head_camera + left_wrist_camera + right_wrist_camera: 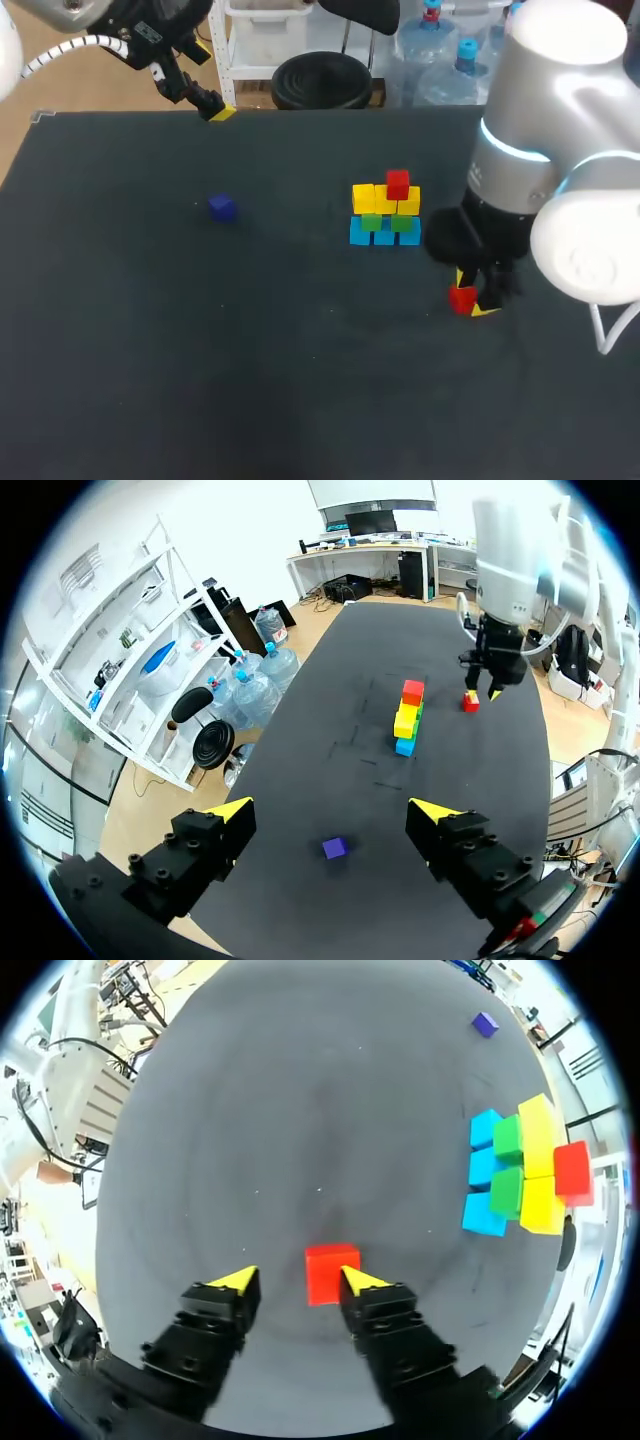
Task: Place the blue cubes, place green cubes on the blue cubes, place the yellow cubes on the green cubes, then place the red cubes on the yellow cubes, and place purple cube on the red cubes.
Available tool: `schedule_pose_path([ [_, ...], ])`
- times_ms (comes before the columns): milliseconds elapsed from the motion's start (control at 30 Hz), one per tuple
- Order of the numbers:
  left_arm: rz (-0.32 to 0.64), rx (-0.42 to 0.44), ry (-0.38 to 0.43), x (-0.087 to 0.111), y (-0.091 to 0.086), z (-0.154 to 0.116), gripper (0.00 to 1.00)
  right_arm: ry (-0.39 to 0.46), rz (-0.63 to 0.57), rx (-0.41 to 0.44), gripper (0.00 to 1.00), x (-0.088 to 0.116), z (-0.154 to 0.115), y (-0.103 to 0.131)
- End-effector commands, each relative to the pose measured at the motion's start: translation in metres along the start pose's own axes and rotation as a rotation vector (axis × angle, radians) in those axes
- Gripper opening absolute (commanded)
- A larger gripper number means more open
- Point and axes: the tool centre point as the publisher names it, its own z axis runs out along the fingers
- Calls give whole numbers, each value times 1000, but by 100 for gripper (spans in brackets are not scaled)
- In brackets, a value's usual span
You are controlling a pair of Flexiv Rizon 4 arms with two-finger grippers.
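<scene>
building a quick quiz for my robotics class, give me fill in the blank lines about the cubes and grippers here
The right gripper is ____, with the loose red cube between its fingers. The multicoloured cube stack's bottom row is ____. The small purple cube, ahead of the open left gripper, touches ____ other cubes.
Missing: half open; blue; no.

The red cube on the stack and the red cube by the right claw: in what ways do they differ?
The stacked red cube rests on the yellow cubes, topping the build; the loose red cube lies on the table, apart from it. No claw is near the stacked red cube; the loose red cube sits between the half-open fingers of the right claw. Both are red and look alike in size.
</scene>
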Motion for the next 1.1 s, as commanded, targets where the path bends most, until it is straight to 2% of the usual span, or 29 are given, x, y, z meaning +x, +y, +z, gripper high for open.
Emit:
schedule_pose_path([
  [33, 2, 2, -2, 1, 1, 0, 100, 1, -6, -1, 0, -1, -1, -1],
  [467, 2, 2, -2, 1, 1, 0, 100, -17, -24, 12, 0, -5, -12, 0],
  [500, 2, 2, -2, 1, 1, 0, 100, -19, -20, 27, 11, -4, -11, -1],
  [567, 2, 2, -2, 1, 1, 0, 100, -17, -22, 21, 88, -3, -11, -2],
  [600, 2, 2, -2, 1, 1, 0, 100, -15, -23, 18, 100, -2, -11, -2],
  [867, 2, 2, -2, 1, 1, 0, 100, 4, -35, -13, 100, -1, -3, -2],
  [1100, 2, 2, -2, 1, 1, 0, 100, 5, -39, -8, 100, -1, 1, -3],
])
